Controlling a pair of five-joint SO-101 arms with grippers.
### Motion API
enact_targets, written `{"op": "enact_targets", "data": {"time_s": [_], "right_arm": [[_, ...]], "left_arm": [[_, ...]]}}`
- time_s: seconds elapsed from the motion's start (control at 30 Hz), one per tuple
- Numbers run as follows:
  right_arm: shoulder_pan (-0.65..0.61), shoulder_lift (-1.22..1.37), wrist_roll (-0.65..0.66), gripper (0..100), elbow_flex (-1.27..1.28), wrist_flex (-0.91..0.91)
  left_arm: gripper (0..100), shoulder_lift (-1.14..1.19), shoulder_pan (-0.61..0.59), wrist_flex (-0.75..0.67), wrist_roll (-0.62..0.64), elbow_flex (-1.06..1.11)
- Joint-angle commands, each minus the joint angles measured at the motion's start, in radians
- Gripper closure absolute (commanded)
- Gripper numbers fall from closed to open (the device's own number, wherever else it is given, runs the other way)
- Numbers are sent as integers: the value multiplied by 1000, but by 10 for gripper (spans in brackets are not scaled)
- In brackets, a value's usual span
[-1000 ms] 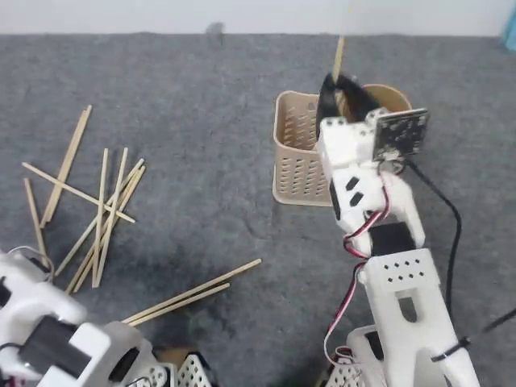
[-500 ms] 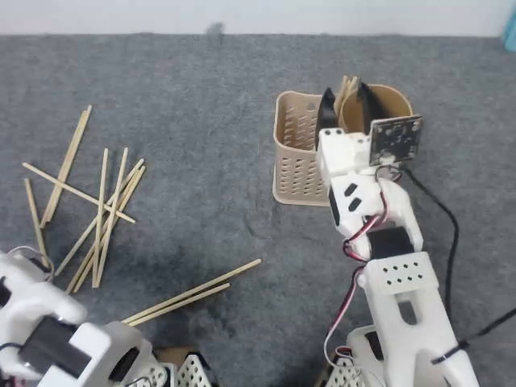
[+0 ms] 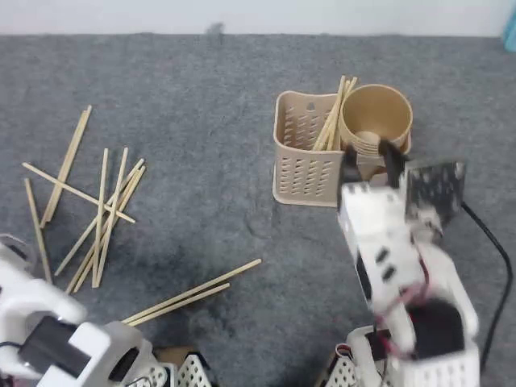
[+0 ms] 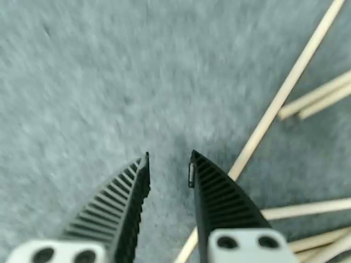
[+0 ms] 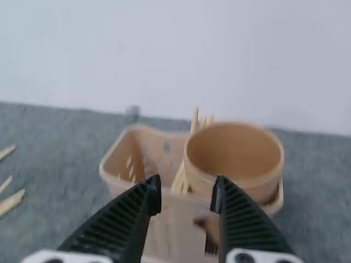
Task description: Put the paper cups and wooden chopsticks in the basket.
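- Several wooden chopsticks [image 3: 332,121] and the paper cups [image 3: 375,117] stand in the basket [image 3: 302,157], toward the table's far edge.
- Loose chopsticks [image 3: 101,214] lie crossed near the left edge.
- Right tool [image 5: 186,183]: spread, empty, just before the basket.
- Left tool [image 4: 169,159]: spread, empty, low over the table. Risk: pinching into the crossed pile may scatter it.

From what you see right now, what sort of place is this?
Probably an indoor robot practice table: a grey carpet-like cover, a plain pale wall behind, a beige perforated plastic basket and loose thin wooden chopsticks.
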Motion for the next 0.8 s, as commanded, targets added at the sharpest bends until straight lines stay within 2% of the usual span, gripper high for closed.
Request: {"op": "enact_targets", "data": {"time_s": [0.0,0.1,0.23,0.33,0.5,0.67,0.77], "right_arm": [[12,-104,2,931,-43,217],[12,-151,15,994,32,294],[15,-174,91,965,166,341],[81,-174,124,965,244,326],[148,-174,158,965,474,193],[151,-185,157,965,779,-27],[159,-194,158,965,796,-54]], "left_arm": [[891,-5,11,97,8,-145],[891,-5,32,201,0,-246],[891,-3,75,333,-35,-348],[891,14,117,413,-86,-409],[891,147,137,528,-89,-591],[891,358,161,651,-89,-848],[891,491,189,730,-91,-1013]]}}
